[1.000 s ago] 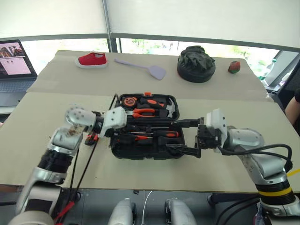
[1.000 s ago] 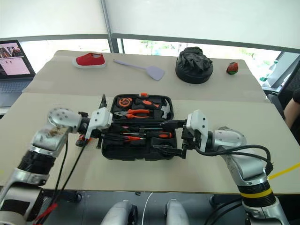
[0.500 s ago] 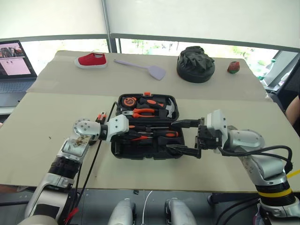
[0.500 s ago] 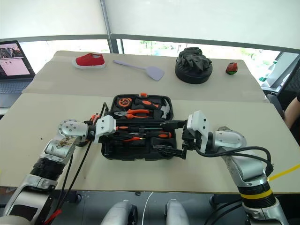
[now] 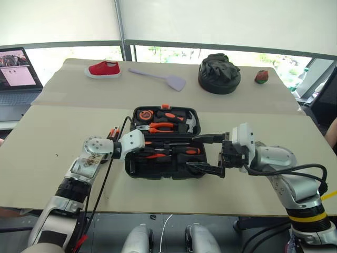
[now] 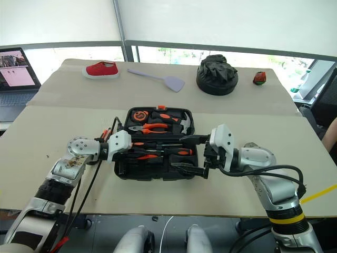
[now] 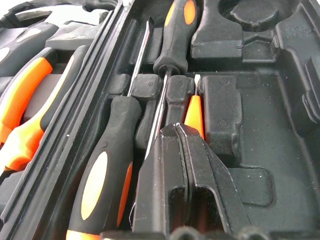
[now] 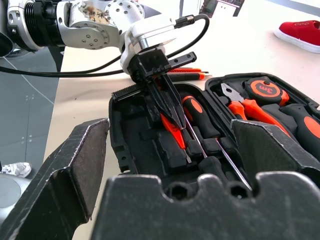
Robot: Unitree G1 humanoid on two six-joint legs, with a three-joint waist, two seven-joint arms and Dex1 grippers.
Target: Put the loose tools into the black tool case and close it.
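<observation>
Left wrist view: slim screwdriver going into its slot.
Our left hand has sunk into the case, pinching the slim screwdriver; right hand spread.

The left claw is pressed shut, low inside the near half of the open tool case, its tips on a slim orange screwdriver. Just beside it lie two black-and-orange screwdrivers, with little room between them. On its other side the moulded tray is bare and open. The back half of the case, packed with pliers and a hammer, lies open on the far side.

The right claw stands wide at the case's right end, one finger over the case's middle, one by its front edge. Behind both claws the counter holds a few other things.
</observation>
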